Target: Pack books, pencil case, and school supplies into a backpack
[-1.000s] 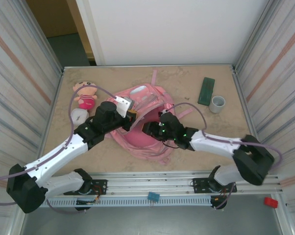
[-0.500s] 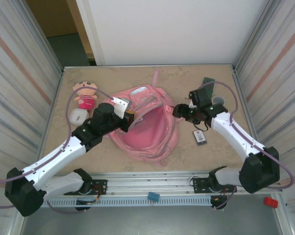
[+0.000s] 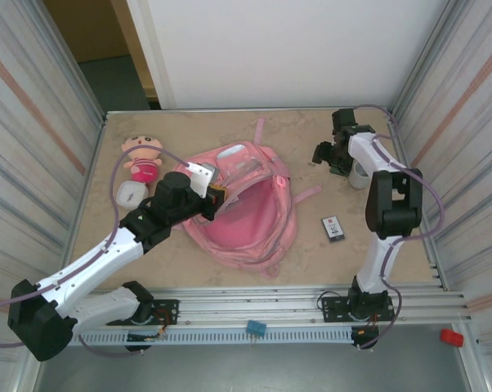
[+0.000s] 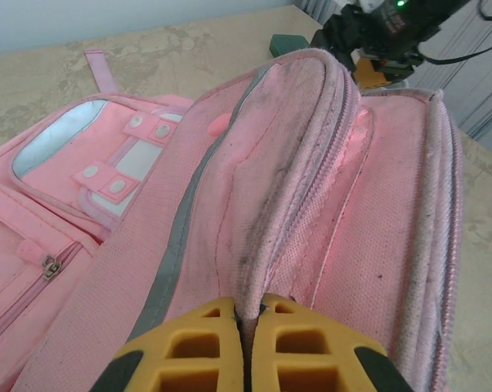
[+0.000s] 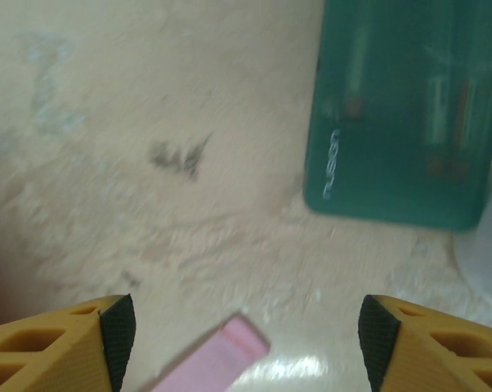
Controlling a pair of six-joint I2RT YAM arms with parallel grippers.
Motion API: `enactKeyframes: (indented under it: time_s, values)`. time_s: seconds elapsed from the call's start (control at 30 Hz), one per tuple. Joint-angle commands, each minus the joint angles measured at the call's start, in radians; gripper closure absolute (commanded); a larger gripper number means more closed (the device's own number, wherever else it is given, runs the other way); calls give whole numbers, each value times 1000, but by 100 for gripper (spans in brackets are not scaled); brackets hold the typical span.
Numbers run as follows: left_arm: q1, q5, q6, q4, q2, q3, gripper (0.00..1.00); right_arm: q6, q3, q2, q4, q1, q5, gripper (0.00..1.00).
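Holding the backpack (image 3: 250,220) mid-table by its opening's rim, clamped in the left gripper (image 4: 246,347), likely to prop the mouth wide for loading. Hovering with the right gripper (image 5: 246,327), jaws apart, just beside the pencil case (image 5: 401,122) at the far-right corner, presumably for pickup.

A plush doll (image 3: 142,158) in pink and tan lies on the left far part of the table (image 3: 311,265), which has a beige, marble-like top. Near the right far corner a short grey cylinder (image 3: 360,175) stands upright, partly hidden. Corrugated panels close the left side (image 3: 33,122) and the right side (image 3: 467,98), and a plain white panel (image 3: 295,49) stands at the back. In front of the near metal rail (image 3: 254,306) sit a small blue piece (image 3: 256,327) and, further right, a small red piece (image 3: 451,336).
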State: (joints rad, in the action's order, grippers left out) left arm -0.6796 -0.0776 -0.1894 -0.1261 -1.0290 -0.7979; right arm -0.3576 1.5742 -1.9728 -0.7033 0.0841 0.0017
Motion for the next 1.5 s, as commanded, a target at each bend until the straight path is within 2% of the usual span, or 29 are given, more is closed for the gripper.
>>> enactKeyframes:
  time_s: [0.0, 0.63, 0.93, 1.13, 1.2, 1.3, 1.47]
  values:
    - [14, 8, -23, 58, 40, -25, 100, 36, 79, -66, -20, -18, 10, 27]
    - [20, -1, 4, 82, -35, -60, 100, 65, 207, -260, -34, -54, -62, 28]
    - [25, 7, 3, 88, -39, -55, 100, 42, -38, -92, -37, 48, -43, 29]
    - [26, -7, 0, 88, -30, -46, 100, -15, -218, 120, -105, 160, 28, 28]
    - [27, -11, 1, 88, -28, -44, 100, -22, -215, 170, -148, 185, 62, 26]
    - [28, -17, 0, 92, -24, -44, 100, -45, -163, 190, -214, 172, 97, 21]
    - [29, -18, -5, 106, -20, -38, 100, -40, -81, 108, -220, 109, 147, 11]
